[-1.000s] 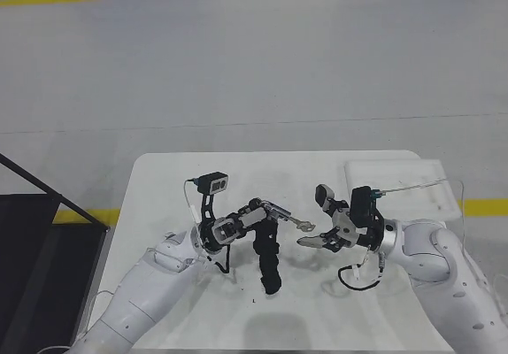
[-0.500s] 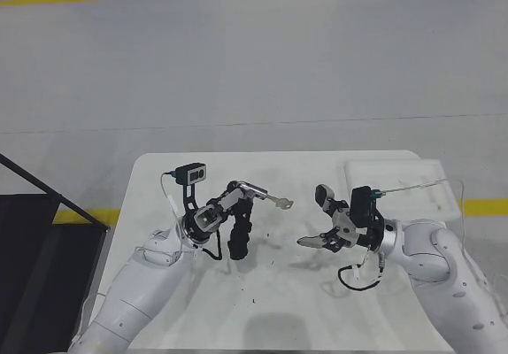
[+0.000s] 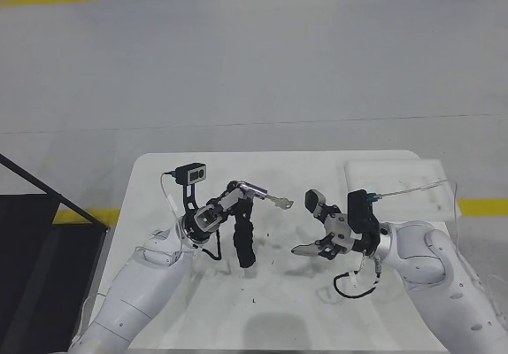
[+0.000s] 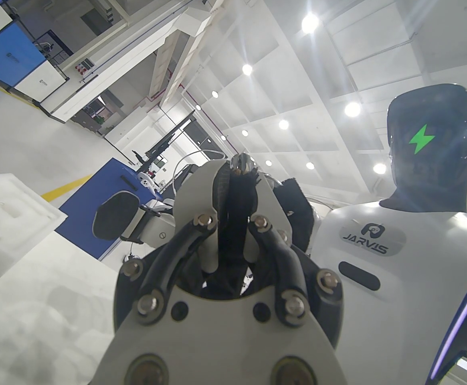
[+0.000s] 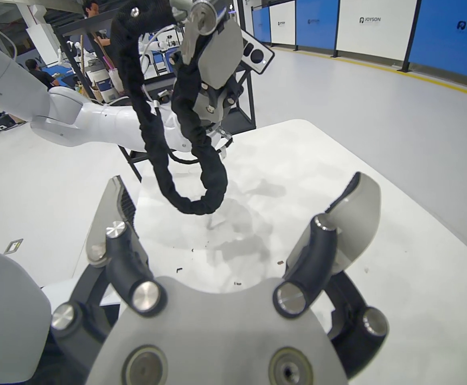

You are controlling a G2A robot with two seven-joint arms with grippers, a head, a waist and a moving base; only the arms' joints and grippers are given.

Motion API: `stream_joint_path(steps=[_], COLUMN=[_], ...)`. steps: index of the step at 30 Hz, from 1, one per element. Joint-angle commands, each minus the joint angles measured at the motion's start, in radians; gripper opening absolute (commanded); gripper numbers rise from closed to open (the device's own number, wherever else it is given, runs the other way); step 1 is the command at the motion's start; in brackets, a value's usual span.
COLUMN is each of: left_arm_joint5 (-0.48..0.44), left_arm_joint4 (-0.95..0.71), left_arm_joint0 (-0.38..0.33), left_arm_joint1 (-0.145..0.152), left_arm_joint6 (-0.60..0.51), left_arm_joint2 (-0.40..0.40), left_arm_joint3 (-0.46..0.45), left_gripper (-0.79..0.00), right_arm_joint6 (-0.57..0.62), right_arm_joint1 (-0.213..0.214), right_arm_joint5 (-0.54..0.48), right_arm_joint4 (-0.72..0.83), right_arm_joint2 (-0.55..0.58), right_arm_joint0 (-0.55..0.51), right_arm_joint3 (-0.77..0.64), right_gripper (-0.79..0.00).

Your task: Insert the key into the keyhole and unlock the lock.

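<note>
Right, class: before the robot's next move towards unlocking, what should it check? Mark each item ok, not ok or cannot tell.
1. Left pincer shut on lock: ok.
2. Lock's metal end faces right pincer: ok.
3. Key in keyhole: ok, it juts from the metal end.
4. Right pincer gripping key: not ok, it is open, empty and apart from it.
5. Key turned, lock released: cannot tell.
6. Lock's hanging loop clear of table: cannot tell.
</note>
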Motion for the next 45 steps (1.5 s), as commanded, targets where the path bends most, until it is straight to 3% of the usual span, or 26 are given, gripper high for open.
stream_joint_path(steps=[1, 10, 13, 17, 22, 34, 35, 36, 45], left_arm_joint5=[0.0, 0.001, 0.0, 0.0, 0.0, 0.011, 0.011, 0.011, 0.011], left_arm_joint4=[0.001, 0.32, 0.349, 0.292, 0.144, 0.075, 0.075, 0.075, 0.075], left_arm_joint0=[-0.001, -0.01, -0.008, -0.009, 0.002, 0.011, 0.011, 0.011, 0.011], left_arm_joint1=[0.0, -0.007, -0.015, -0.019, -0.013, -0.001, -0.001, -0.001, -0.001], left_arm_joint6=[0.0, 0.128, 0.172, 0.14, 0.0, -0.011, -0.011, -0.011, -0.011], left_arm_joint2=[0.003, -0.049, -0.037, -0.019, -0.008, -0.011, -0.011, -0.011, -0.011], left_arm_joint3=[0.0, 0.061, 0.076, 0.099, 0.122, 0.12, 0.12, 0.12, 0.12], left_gripper=[-0.785, -0.785, -0.785, -0.785, -0.785, -0.785, -0.785, -0.785, -0.785], right_arm_joint6=[0.0, 0.0, 0.0, 0.0, 0.0, -0.015, -0.012, -0.004, 0.101], right_arm_joint1=[0.0, 0.0, 0.0, 0.0, 0.0, -0.001, -0.002, -0.003, -0.013], right_arm_joint5=[0.0, 0.0, 0.0, 0.0, 0.0, 0.009, 0.013, 0.016, 0.021], right_arm_joint4=[-0.002, -0.002, -0.002, -0.002, -0.002, 0.079, 0.099, 0.12, 0.278], right_arm_joint2=[0.0, 0.0, 0.0, 0.0, 0.0, -0.017, -0.026, -0.037, -0.128], right_arm_joint0=[0.0, 0.0, 0.0, 0.0, 0.0, 0.03, 0.038, 0.049, 0.167], right_arm_joint3=[0.0, 0.0, 0.0, 0.0, 0.0, 0.048, 0.057, 0.067, 0.169], right_gripper=[0.0, 0.0, 0.0, 0.0, 0.0, 0.0, -0.397, -0.446, -0.446])
